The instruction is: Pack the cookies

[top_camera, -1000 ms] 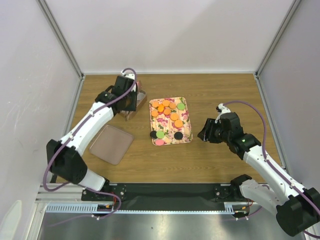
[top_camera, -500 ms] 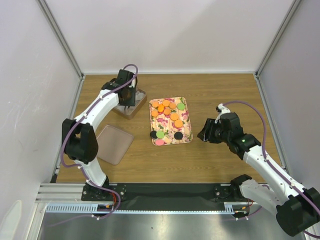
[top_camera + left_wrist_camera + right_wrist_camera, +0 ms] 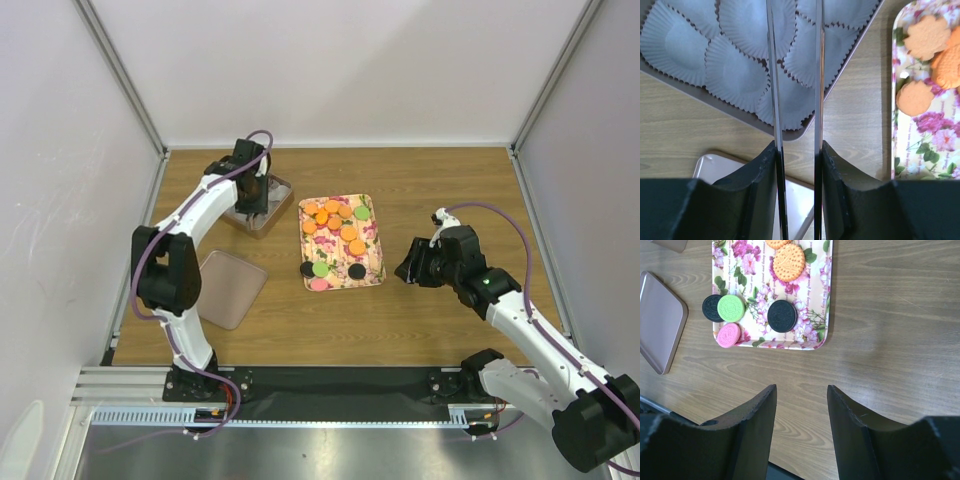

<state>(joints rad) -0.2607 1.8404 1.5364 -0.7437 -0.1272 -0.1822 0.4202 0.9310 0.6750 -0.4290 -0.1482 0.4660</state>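
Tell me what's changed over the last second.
The left arm swung its elbow forward, toward the box of paper cups, while its tool stayed over that box with tongs in its grip. The right arm, tray, cookies and lid did not move.

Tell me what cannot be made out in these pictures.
- Top view: the left hand covers most of the tin; its contents are hidden.
- Left wrist view: the held tongs run off the top edge, so their tips are unseen; the right edge cuts the floral tray.
- Right wrist view: the top edge cuts the tray's far end.
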